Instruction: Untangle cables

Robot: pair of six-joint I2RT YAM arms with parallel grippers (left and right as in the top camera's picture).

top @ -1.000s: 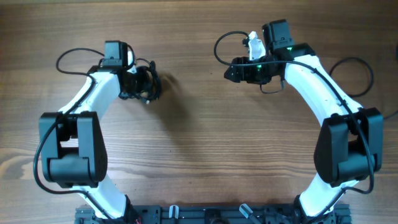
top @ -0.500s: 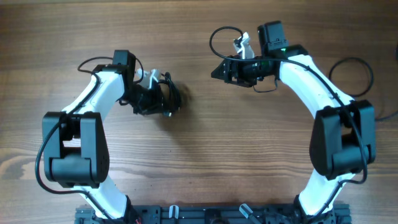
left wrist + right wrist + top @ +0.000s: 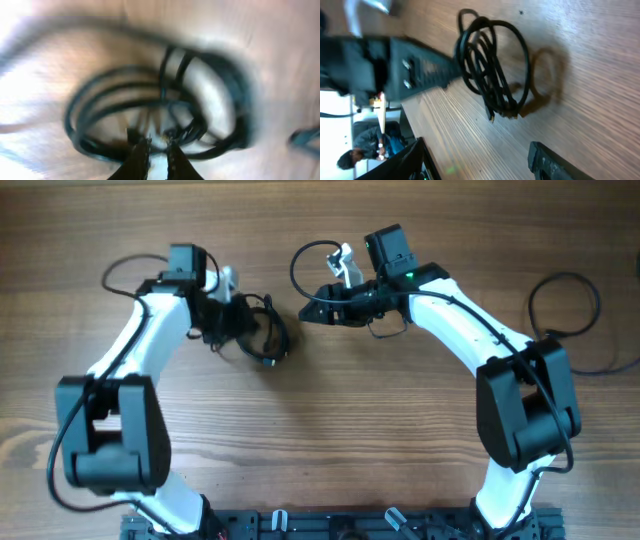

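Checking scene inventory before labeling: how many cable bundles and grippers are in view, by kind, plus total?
Cable bundle: 1
Grippers: 2 (left gripper, right gripper)
Total: 3

Left tool [image 3: 156, 150] pinched closed; right tool [image 3: 310, 312] spread wide.

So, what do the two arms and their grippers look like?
The left arm and the right arm are alike: white links between bulky black joints, with a thin black wire looping by each wrist. The left gripper and the right gripper are black. A small green light glows on the right wrist.
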